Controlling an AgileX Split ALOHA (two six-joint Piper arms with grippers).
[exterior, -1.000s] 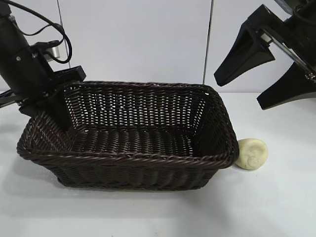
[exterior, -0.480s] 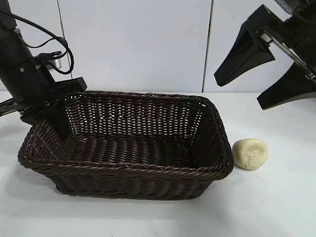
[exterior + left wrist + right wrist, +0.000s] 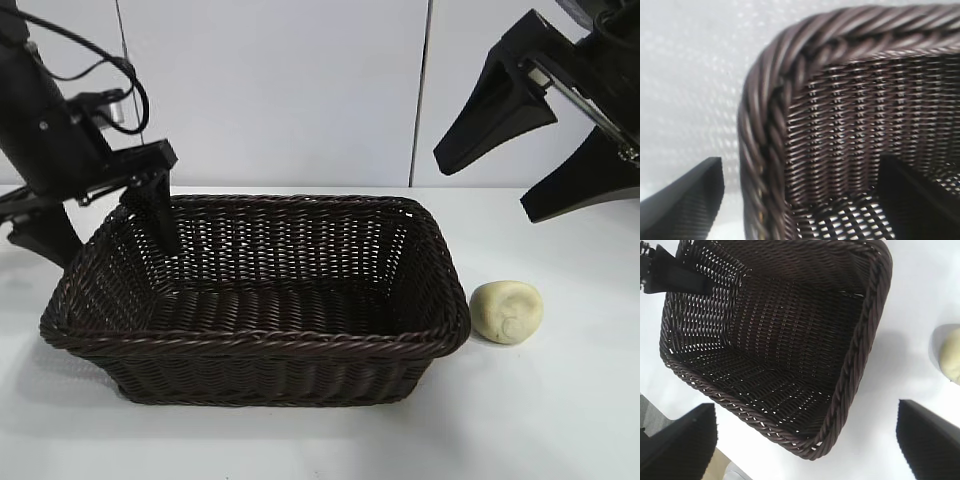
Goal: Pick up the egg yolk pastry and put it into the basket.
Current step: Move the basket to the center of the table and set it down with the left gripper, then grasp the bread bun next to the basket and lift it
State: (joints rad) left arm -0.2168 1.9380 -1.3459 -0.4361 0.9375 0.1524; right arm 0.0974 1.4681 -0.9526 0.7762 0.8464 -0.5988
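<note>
The egg yolk pastry point(image 3: 507, 312), a pale cream lump, lies on the white table just right of the basket, a small gap apart; it also shows at the edge of the right wrist view point(image 3: 952, 360). The basket point(image 3: 260, 340) is dark brown wicker and empty. My left gripper point(image 3: 105, 240) is open and straddles the basket's far left corner rim point(image 3: 765, 125), one finger inside and one outside. My right gripper point(image 3: 490, 190) is open and empty, held high above the table to the pastry's right and behind it; in its wrist view point(image 3: 805, 445) it looks down on the basket point(image 3: 860, 355).
A white wall panel stands behind the table. Bare white table point(image 3: 560, 420) lies in front of and to the right of the pastry.
The basket now sits a little lower in the exterior view. My left gripper has opened and let go of the basket's wall. The right arm has not moved.
</note>
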